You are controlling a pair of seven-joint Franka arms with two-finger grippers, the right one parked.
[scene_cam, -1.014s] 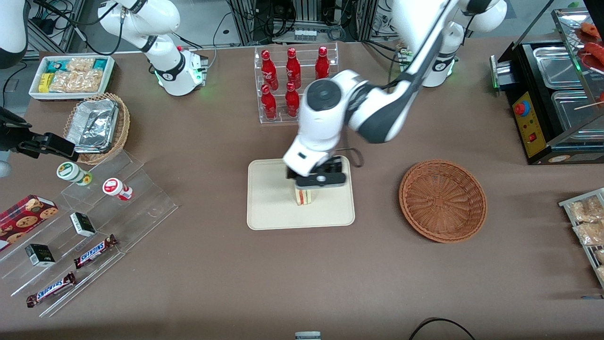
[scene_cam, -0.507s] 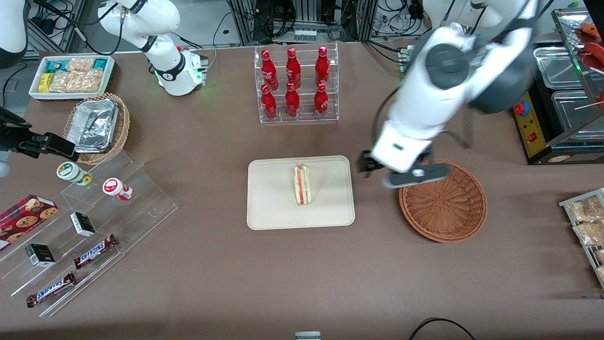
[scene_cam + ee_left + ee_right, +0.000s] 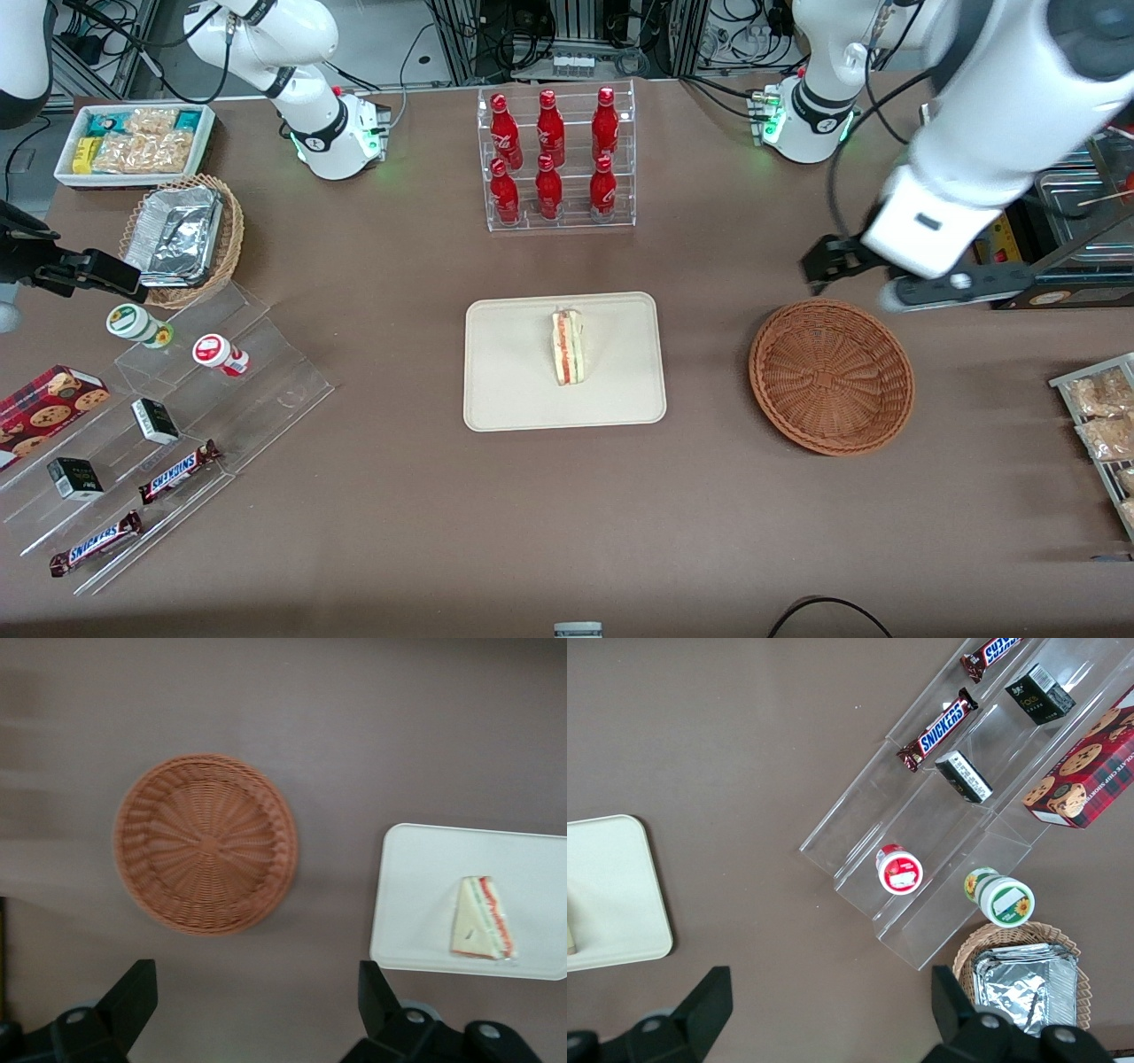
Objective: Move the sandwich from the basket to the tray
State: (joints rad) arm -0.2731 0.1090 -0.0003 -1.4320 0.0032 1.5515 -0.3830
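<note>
The sandwich (image 3: 568,346) (image 3: 483,920), a pale wedge with red and green filling, lies on the cream tray (image 3: 505,390) (image 3: 416,859) in the middle of the table. The reddish-brown basket (image 3: 831,377) (image 3: 205,843) stands beside the tray toward the working arm's end and holds nothing. My left gripper (image 3: 886,276) (image 3: 257,1001) hangs high above the table, a little farther from the front camera than the basket. It is open, with nothing between its widely spread fingers (image 3: 133,992).
A clear rack of red bottles (image 3: 554,159) stands farther from the camera than the tray. A black food warmer (image 3: 1019,221) and a rack of snack bags (image 3: 1099,416) sit at the working arm's end. Acrylic display steps (image 3: 177,416) and a foil-tray basket (image 3: 182,235) lie toward the parked arm's end.
The gripper let go of the sandwich on the tray, then rose and swung away past the basket toward the working arm's end. The sandwich stays on the tray.
</note>
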